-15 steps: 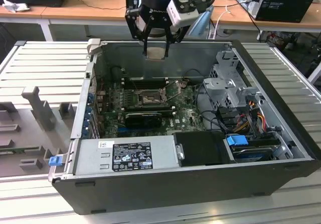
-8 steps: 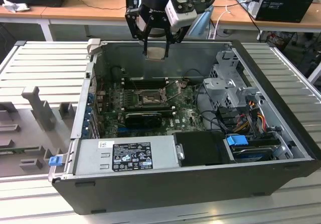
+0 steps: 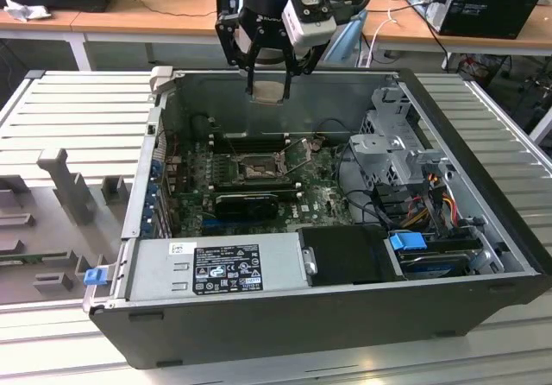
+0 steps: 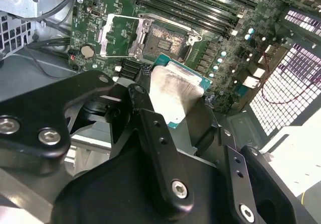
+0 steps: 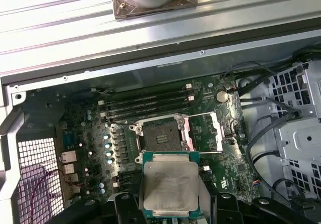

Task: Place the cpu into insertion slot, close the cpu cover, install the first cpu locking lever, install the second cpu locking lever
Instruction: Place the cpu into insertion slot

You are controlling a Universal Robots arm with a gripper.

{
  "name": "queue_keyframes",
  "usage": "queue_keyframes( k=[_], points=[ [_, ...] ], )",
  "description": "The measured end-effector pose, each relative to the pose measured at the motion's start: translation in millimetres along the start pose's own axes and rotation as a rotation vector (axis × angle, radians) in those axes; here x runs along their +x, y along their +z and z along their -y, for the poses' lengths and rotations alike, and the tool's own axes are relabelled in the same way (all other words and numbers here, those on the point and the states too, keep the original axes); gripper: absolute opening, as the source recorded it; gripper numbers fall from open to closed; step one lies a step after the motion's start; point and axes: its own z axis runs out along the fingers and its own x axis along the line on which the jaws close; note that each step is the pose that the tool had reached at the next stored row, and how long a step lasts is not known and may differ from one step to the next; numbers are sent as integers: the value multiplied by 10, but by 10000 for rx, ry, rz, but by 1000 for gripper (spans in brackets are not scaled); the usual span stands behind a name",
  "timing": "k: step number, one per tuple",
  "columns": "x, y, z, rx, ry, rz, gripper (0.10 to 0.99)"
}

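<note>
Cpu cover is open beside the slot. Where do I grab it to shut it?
Probably its free rail, farthest from the insertion slot, approached from above on the coin cell side: the cpu cover hinges at the slot's edge and its window leaves only thin rails. The gripper holds the cpu now.

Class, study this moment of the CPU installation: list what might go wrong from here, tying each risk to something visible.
1. The hand grips the cpu by its edges above the open case; a slip might drop it onto the motherboard.
2. The insertion slot lies uncovered; a tilted or offset descent might damage it.
3. The cpu cover is swung open beside the slot; the hand might strike it.
</note>
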Motion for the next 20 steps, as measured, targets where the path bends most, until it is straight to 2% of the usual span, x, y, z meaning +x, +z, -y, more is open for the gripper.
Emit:
queue_keyframes(
  k=[7,8,20],
  points=[
    [0,2,1,-12,687,61,529],
    [0,3,1,-18,1001,89,529],
    [0,12,1,-55,2860,256,529]
  ],
)
